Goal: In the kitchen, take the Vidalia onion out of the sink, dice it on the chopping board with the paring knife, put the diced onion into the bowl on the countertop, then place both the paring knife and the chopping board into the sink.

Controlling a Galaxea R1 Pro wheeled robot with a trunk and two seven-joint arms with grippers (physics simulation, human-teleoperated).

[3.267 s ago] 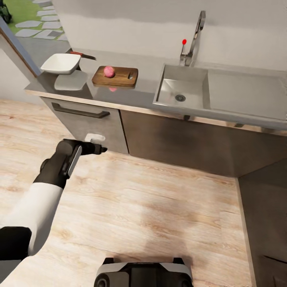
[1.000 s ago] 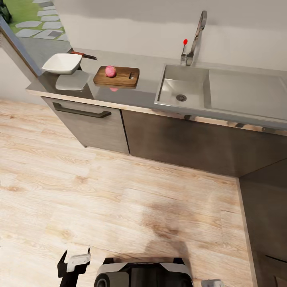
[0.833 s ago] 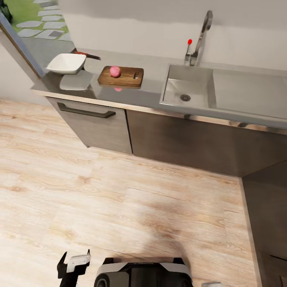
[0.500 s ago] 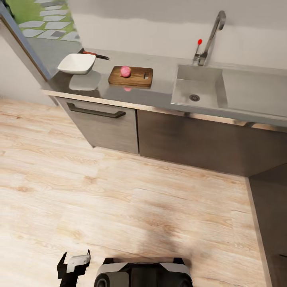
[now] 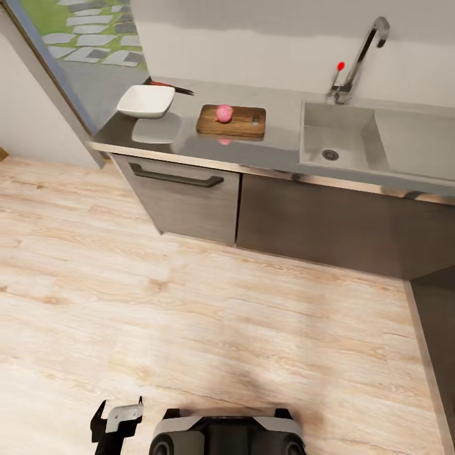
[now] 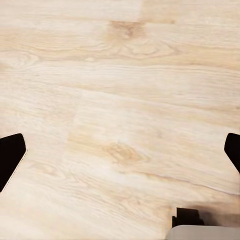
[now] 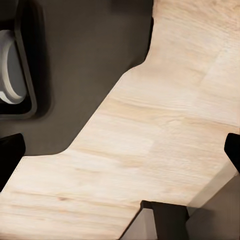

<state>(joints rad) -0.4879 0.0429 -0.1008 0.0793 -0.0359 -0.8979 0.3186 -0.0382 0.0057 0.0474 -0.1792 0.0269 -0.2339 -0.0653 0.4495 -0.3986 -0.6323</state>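
the left gripper (image 5: 117, 417) shows at the lower edge of the head view, beside the robot's base (image 5: 227, 433), low over the pale wooden floor (image 5: 189, 316); in the left wrist view its two dark fingertips (image 6: 11, 157) stand far apart at the two sides of the picture with only floor between them, so it is released and holds nothing. in the right wrist view the right gripper (image 7: 120, 155) also has its fingertips (image 7: 10, 150) spread wide, with floor and a dark part of the robot's body behind them, and it holds nothing. all the task's things lie well apart from both grippers, far ahead on the grey countertop (image 5: 278, 136). the chopping board (image 5: 231, 122) lies flat there, its long axis along the counter's front edge and its slot hole at the end toward the sink (image 5: 335, 136). the vidalia onion (image 5: 224, 113) sits on the board, on the half away from the sink. the white bowl (image 5: 146, 100) stands near the counter's left end, apart from the board. just behind the bowl lies the paring knife (image 5: 172, 87), with its red handle behind the bowl and its dark blade pointing toward the sink side. the tap (image 5: 363, 57) rises behind the basin.
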